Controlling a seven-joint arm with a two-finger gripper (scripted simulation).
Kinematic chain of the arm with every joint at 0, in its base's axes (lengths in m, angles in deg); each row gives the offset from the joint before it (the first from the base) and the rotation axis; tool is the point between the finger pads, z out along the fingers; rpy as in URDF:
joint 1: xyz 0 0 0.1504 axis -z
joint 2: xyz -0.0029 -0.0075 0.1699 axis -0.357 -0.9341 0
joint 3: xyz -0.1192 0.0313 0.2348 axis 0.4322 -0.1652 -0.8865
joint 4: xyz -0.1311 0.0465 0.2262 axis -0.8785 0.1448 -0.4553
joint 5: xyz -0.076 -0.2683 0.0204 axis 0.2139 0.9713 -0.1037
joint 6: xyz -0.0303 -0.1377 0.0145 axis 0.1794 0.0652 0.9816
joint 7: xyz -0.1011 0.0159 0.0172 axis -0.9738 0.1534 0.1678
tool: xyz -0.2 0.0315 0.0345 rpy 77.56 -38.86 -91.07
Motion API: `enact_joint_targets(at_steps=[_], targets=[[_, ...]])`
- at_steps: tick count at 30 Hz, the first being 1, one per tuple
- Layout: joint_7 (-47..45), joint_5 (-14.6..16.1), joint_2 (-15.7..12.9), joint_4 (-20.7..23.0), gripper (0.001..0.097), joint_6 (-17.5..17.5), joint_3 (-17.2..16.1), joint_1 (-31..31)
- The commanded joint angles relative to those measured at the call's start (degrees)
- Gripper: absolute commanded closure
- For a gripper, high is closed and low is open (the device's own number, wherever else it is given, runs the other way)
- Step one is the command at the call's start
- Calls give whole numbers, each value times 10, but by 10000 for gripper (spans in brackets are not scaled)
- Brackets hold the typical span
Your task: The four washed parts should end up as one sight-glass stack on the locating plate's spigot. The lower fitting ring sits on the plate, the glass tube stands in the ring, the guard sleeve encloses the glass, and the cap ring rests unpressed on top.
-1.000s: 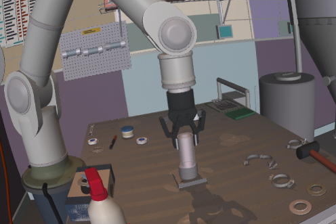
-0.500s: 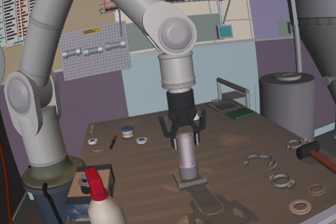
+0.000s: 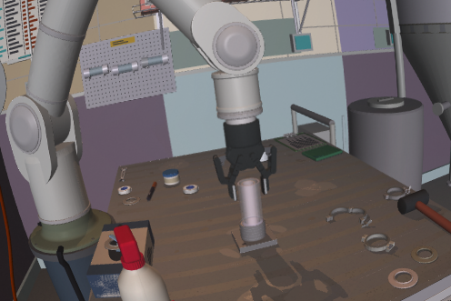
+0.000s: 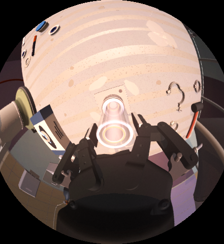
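The glass tube (image 3: 249,203) stands upright in the knurled lower fitting ring (image 3: 253,232), which sits on the square locating plate (image 3: 254,242) near the middle of the wooden bench. My gripper (image 3: 248,184) is open around the tube's top end and holds nothing. In the wrist camera I look straight down the tube (image 4: 114,127) and see the plate's spigot (image 4: 113,106) inside it. Two flat rings (image 3: 402,277) (image 3: 424,254) lie near the bench's right front corner. I cannot tell which loose part is the guard sleeve or the cap ring.
A spray bottle (image 3: 136,267) and a box (image 3: 119,253) stand at the near left edge, by the arm's base. Clamps (image 3: 348,214) (image 3: 377,242) and a hammer (image 3: 420,206) lie on the right. Small parts and a blue-lidded jar (image 3: 171,177) sit at the far left.
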Motion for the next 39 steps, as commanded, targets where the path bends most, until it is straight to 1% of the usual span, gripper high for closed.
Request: enact_joint_targets(at_steps=[1,16,25,28,32,39], targets=[[0,0,1,1,281,1,0,0],[-9,-11,24,9,281,31,-8,6],[-11,-12,27,10,281,35,-9,7],[-13,-15,32,12,281,42,-10,8],[-20,-23,51,21,281,69,-16,13],[-38,-44,93,49,281,138,-26,22]])
